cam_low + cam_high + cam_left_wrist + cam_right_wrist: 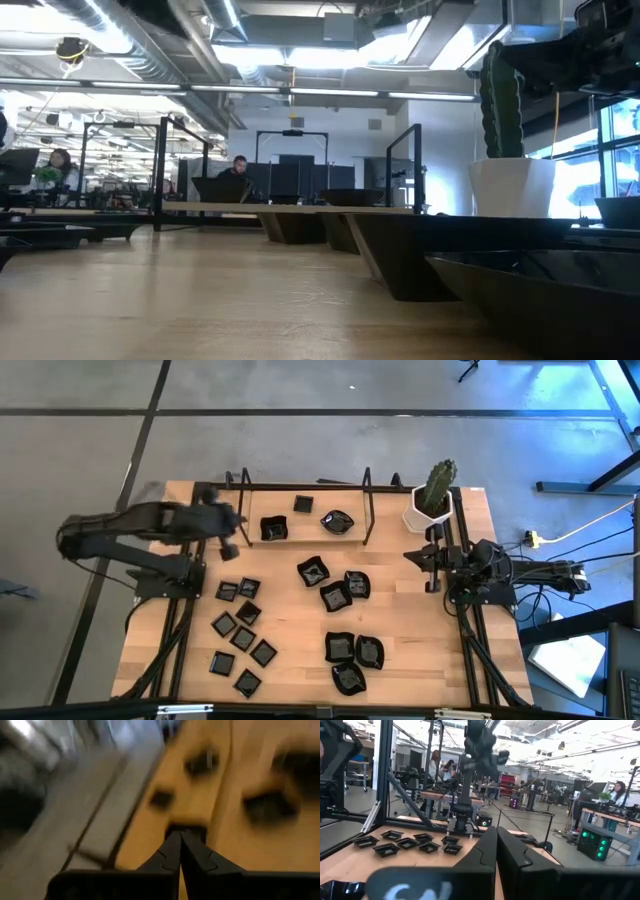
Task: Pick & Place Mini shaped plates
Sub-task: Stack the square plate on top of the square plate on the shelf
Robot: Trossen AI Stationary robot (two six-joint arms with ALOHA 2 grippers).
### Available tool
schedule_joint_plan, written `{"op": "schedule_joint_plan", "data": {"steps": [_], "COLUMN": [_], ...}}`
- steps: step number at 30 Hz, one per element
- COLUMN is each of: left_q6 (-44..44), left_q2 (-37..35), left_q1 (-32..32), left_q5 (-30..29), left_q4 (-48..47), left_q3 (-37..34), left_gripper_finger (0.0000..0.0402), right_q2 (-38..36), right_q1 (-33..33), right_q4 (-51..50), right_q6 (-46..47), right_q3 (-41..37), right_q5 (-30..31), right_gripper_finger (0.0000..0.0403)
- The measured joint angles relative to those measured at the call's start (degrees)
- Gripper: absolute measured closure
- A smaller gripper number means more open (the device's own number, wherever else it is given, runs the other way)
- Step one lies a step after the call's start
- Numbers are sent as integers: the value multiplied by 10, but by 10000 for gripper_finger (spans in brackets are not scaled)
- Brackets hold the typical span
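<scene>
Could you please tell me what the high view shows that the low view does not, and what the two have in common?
Only the high view shows the left gripper, shut, above the wooden table and the small flat square black plates at the left. Only the low view shows people at desks behind. Both show the right gripper, the green cactus in its white pot and the rounded wavy-edged black plates.

The left arm reaches in from the tabletop's left edge, bent at the elbow, with its left gripper [229,548] held above the far-left part of the tabletop, its fingers [172,851] pressed together with nothing between them. The right arm sits folded by the right edge, toward the far-right corner, its right gripper [433,573] pointing inward across the tabletop. Its fingers [485,847] are likewise closed and empty.
</scene>
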Motion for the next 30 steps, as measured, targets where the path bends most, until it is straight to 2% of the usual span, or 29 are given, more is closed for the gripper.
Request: {"op": "schedule_joint_plan", "data": {"steps": [4, 8, 11, 21, 25, 30], "left_q6": [-60, -92, -98, -132, -201, -313], "left_q2": [116, 194, 230, 252, 248, 254], "left_q1": [4, -5, -21, -85, -97, -108], "left_q5": [60, 153, 192, 203, 219, 218], "left_q4": [-157, -196, -191, -85, -56, -15], "left_q3": [29, 14, 11, 4, -28, -77], "left_gripper_finger": [391, 366, 338, 231, 207, 202], "right_q2": [0, 0, 0, 0, 0, 0], "right_q1": [0, 0, 0, 0, 0, 0], "right_q4": [-6, -11, -15, -48, -47, -46], "right_q6": [2, 3, 3, 8, 9, 16], "right_q3": [0, 0, 0, 0, 0, 0], "right_q5": [0, 0, -2, -26, -26, -26], "right_gripper_finger": [397, 397, 397, 397, 397, 397]}}
